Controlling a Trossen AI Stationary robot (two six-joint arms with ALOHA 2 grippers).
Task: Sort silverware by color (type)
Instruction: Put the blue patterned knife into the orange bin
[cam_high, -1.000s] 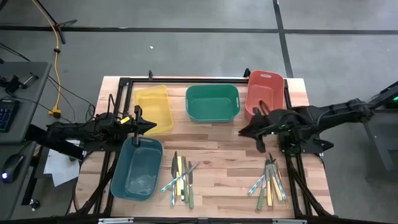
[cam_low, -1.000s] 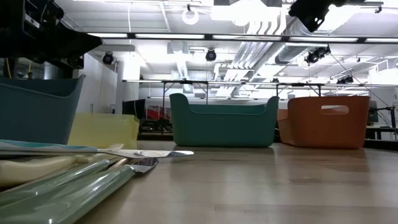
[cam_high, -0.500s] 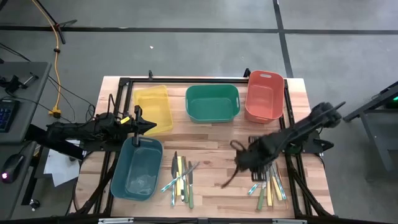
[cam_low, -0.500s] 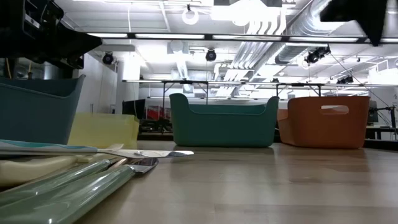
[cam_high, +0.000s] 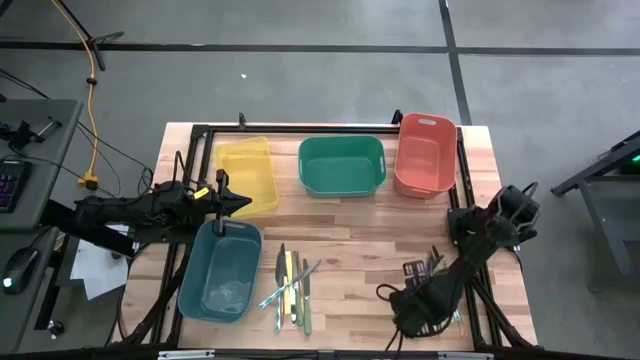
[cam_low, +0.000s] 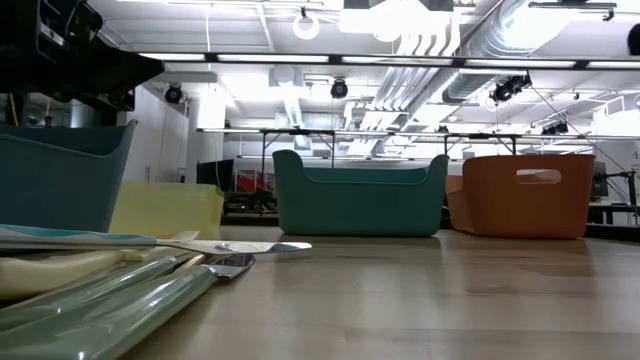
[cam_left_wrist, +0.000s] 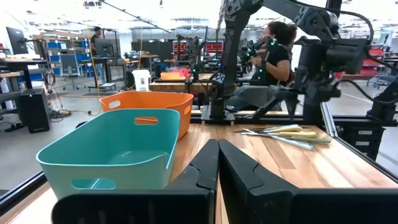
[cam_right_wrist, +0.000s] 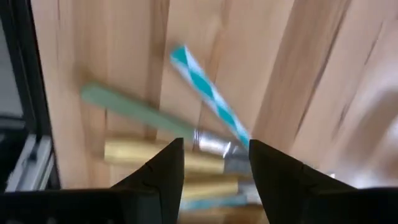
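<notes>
The right hand (cam_high: 415, 312) hangs released, its dark fingers parted over a loose pile of slim, glossy silverware (cam_right_wrist: 211, 112) on the planked wooden desk (cam_high: 350, 225). Another such pile (cam_high: 290, 285) lies beside the teal plastic bin (cam_high: 220, 270). Farther off, the left hand (cam_high: 235, 203) waits clenched.

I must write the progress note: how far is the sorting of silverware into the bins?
Early stage. No utensil shows in the yellow plastic bin or green plastic bin. The open right gripper hangs over the right silverware pile, holding nothing. The middle silverware pile lies unsorted.
</notes>
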